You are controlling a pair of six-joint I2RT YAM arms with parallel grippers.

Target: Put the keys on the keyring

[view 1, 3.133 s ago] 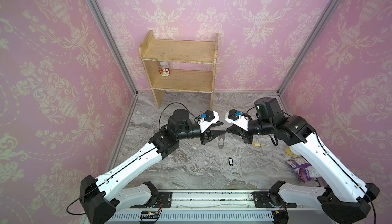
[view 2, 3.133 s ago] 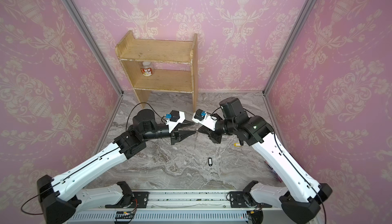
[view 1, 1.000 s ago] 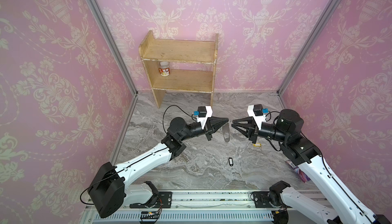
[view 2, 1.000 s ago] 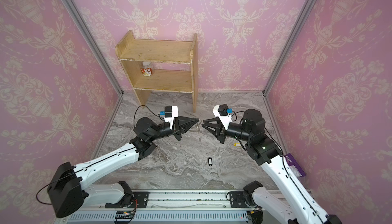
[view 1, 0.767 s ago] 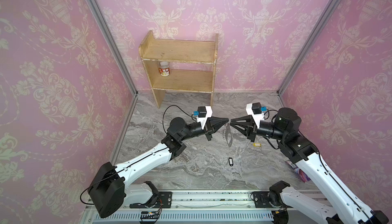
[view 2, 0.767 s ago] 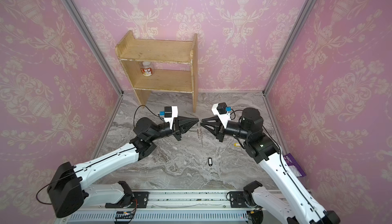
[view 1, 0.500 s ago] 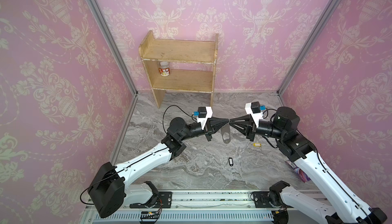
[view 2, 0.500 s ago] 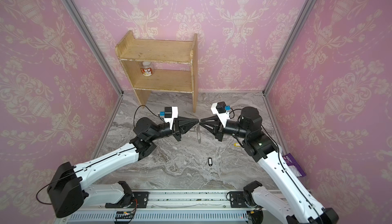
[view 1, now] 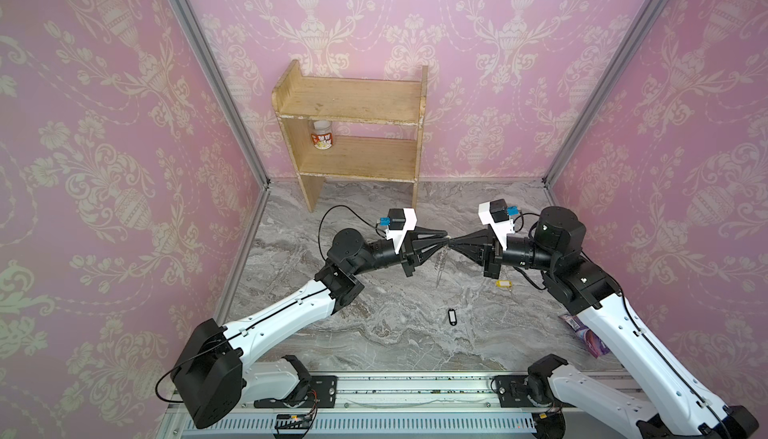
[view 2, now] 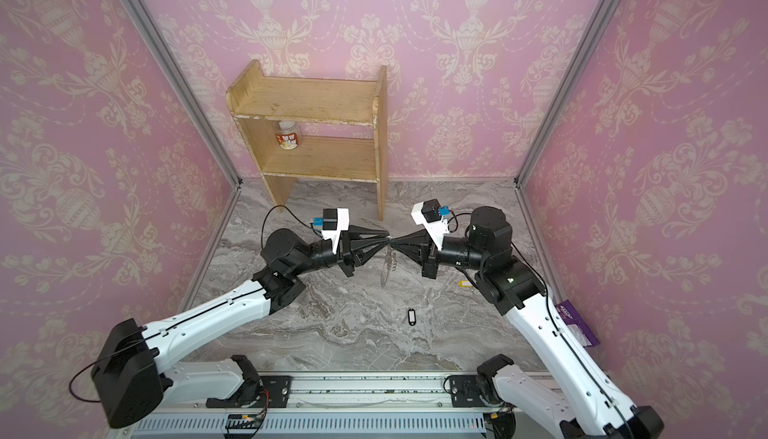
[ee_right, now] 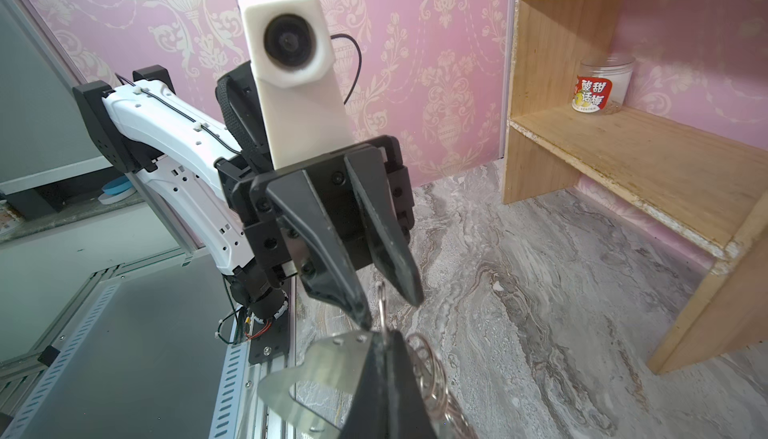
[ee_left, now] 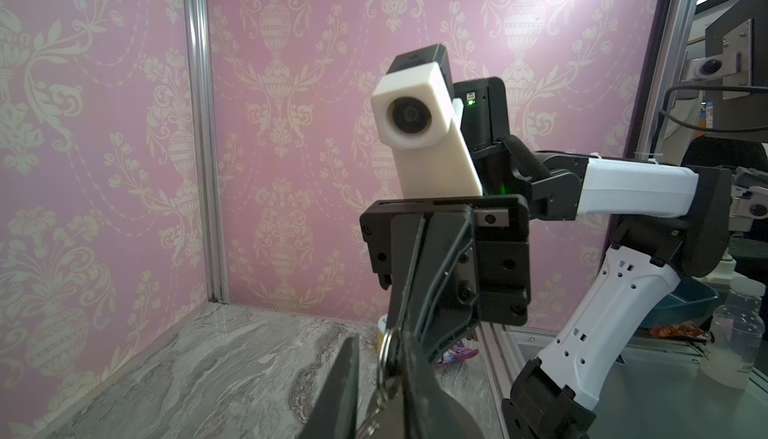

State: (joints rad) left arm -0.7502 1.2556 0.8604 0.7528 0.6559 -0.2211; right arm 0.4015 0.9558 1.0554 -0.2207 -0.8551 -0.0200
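A moment ago only our left gripper (view 1: 444,238) pinched the keyring (view 1: 441,264). Now our right gripper (view 1: 455,244) has closed tight on its top, and the left jaws stand a little apart, holding nothing. So the keyring has swapped hands. It hangs over the middle of the table (view 1: 374,333), long side up and down, plate pointing down. The yellow key (view 1: 503,283) lies near the right edge, the black key (view 1: 452,316) nearer the front edge

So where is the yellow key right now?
In both top views the yellow key lies on the marble table, right of the middle, close beside the right arm; the black key lies a little nearer the front.
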